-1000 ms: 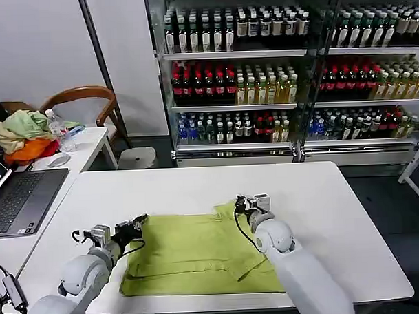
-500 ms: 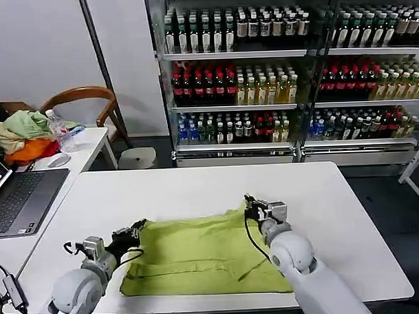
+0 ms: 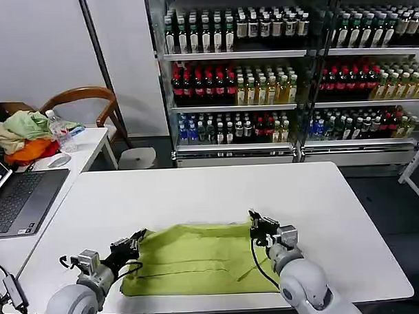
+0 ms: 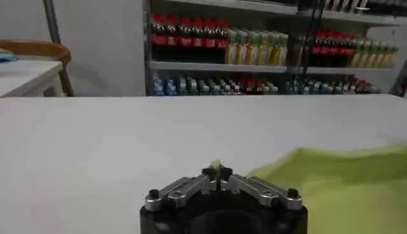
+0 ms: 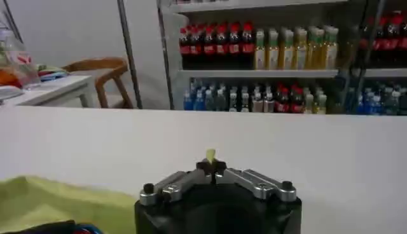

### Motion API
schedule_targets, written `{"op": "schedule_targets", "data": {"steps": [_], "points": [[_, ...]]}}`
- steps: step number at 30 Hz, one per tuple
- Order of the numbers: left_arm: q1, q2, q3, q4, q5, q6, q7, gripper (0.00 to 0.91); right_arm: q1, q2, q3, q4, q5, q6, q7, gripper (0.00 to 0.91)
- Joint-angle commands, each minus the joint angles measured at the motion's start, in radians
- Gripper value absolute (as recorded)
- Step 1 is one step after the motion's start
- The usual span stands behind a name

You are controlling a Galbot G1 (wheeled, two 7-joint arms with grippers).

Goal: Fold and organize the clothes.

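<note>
Head view: lime T-shirt (image 3: 196, 259) lies on the near half of the white tabletop (image 3: 197, 195), partly folded, its far edge lifted and rolled toward the robot. Left hand (image 3: 135, 241) sits at the shirt's far-left corner, fingers pinched together on the fabric. Right hand (image 3: 256, 225) is at the far-right corner, likewise clamped on the cloth edge. Both hands are raised a little way above the tabletop, with the shirt spanning between them. A side desk on the left carries a laptop (image 3: 18, 198), a mouse (image 3: 57, 159), a water bottle (image 3: 59, 132) and a heap of pale green, cream and orange garments (image 3: 24, 134); a wooden chair (image 3: 90, 99) stands behind it. Drink shelves (image 3: 289, 71) line the back wall.

Left wrist view: left hand (image 4: 217, 173) has its fingertips closed, with a small peak of yellow-green fabric caught between them. The rest of the T-shirt (image 4: 337, 184) spreads off to one side on the tabletop (image 4: 127, 140). Shelves of bottles (image 4: 254, 51) are beyond.

Right wrist view: right hand (image 5: 212, 166) has its fingers shut, with a sliver of yellow-green cloth poking up between the tips. More of the shirt (image 5: 57, 203) lies alongside on the tabletop (image 5: 254, 140). The chair (image 5: 105, 76) and bottle shelves (image 5: 273, 57) are in the background.
</note>
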Motion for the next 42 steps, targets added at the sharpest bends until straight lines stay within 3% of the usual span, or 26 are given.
{"op": "schedule_targets", "data": {"steps": [1,17,42], "points": [[0.041,0.007,-0.028,0.011,0.009,-0.017,0.026,0.05,-0.067,-0.007,0.007,0.066,-0.015,-0.011,0.012,0.0],[0.132,0.029,-0.093,-0.038,0.009,-0.013,0.069,0.05,-0.111,-0.014,0.01,0.108,-0.039,-0.029,0.021,0.0],[0.2,0.028,-0.083,-0.054,0.061,-0.017,0.067,0.05,-0.16,-0.004,-0.007,0.068,-0.104,-0.022,0.021,0.0]]}}
